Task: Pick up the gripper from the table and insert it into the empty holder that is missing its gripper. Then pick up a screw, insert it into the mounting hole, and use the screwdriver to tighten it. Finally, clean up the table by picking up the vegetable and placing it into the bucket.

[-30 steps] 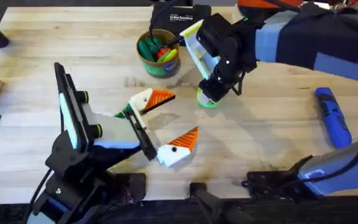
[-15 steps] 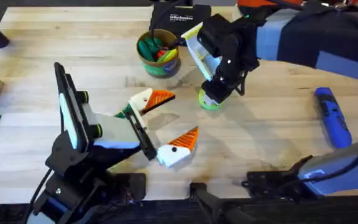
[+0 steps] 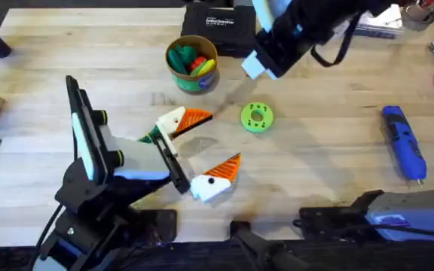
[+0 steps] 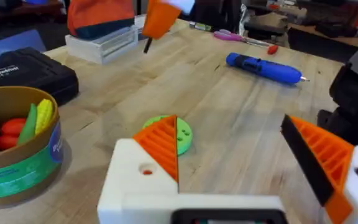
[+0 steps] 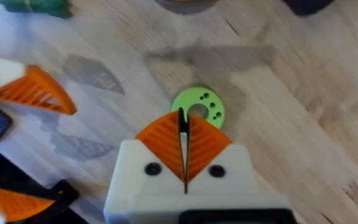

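The right gripper (image 5: 183,124) was seen clamped, its orange pads pressed together on a thin dark screw (image 4: 146,45), too small to be made out clearly. In the overhead view this gripper was blurred, raised at 12 o'clock from the one lime-green disc (image 3: 257,117). The small mounting hole (image 5: 214,111) was resolved from the right wrist, though part of the disc was covered there by the fingers. The left gripper (image 3: 209,144) was held released, jaws wide apart, at 8 o'clock from the disc. The vegetable (image 3: 148,137) lay on the table at 9 o'clock from it, half hidden by a finger. One screwdriver (image 3: 404,141) lay at 3 o'clock, well apart. One bucket (image 3: 191,81), with toy pieces inside, stood at 11 o'clock.
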You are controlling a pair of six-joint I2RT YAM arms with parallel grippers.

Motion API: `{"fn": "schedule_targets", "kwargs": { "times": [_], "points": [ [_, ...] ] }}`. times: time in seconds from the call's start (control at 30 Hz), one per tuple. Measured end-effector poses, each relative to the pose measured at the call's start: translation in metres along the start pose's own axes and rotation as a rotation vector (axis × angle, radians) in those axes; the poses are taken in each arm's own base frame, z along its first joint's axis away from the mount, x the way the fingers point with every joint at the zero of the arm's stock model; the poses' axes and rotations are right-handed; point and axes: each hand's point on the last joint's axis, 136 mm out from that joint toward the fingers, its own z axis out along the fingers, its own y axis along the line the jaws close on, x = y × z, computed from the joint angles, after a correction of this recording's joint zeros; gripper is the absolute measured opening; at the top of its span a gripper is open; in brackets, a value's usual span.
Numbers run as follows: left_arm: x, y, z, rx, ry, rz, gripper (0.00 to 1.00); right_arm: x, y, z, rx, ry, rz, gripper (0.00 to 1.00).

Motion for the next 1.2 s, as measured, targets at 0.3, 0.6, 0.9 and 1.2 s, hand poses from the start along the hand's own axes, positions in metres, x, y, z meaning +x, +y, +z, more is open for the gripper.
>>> {"fn": "schedule_targets", "kwargs": {
  "times": [0.3,0.6,0.9,1.2],
  "points": [
    [0.0,0.0,0.0,0.0,0.0,0.0,0.986,-0.021,0.063,-0.016,-0.142,0.044,-0.127,0.008],
    [0.0,0.0,0.0,0.0,0.0,0.0,0.986,-0.03,0.115,0.008,-0.206,0.093,-0.245,0.008],
    [0.0,0.0,0.0,0.0,0.0,0.0,0.987,-0.041,0.148,0.003,-0.235,0.02,-0.364,0.007],
    [0.0,0.0,0.0,0.0,0.0,0.0,0.986,-0.038,0.156,0.002,-0.243,0.023,-0.405,0.007]
  ]
}}
